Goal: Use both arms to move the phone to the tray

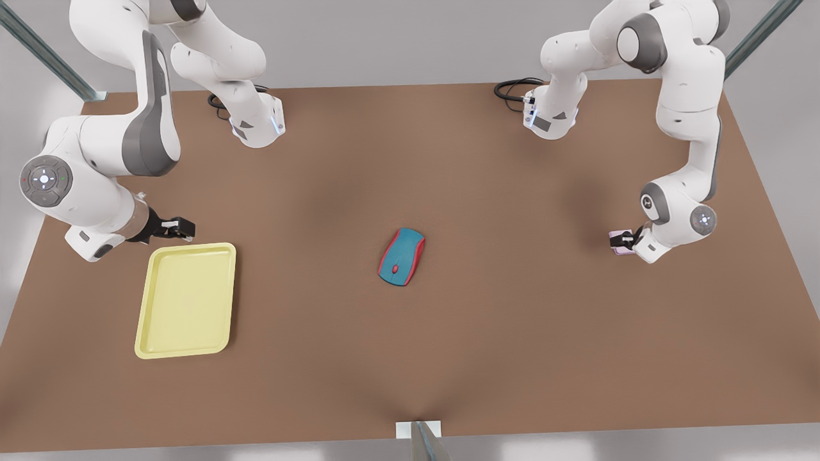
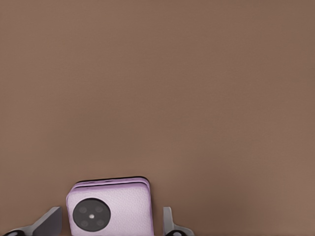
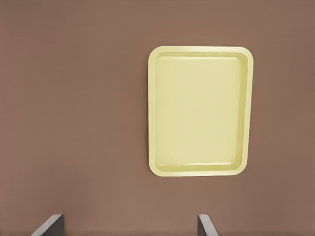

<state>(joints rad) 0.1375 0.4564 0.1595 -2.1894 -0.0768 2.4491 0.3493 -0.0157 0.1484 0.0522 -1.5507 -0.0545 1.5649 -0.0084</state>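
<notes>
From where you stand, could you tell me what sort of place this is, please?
Probably a simulated tabletop test cell: a plain brown table with two white arms mounted at its far edge, grey walls behind, and just a yellow tray, a computer mouse and a pink phone as props.

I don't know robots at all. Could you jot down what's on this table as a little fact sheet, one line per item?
Surface: brown table
Phone: small, nearly square pale lilac phone lying on the table at the front view's right, between the open fingers of the left gripper
Tray: flat pale yellow rectangular tray at the front view's left, nothing in it
Right gripper: open, above the table beside the tray's far edge, waiting
Other item: teal-and-red computer mouse mid-table, untouched
</notes>
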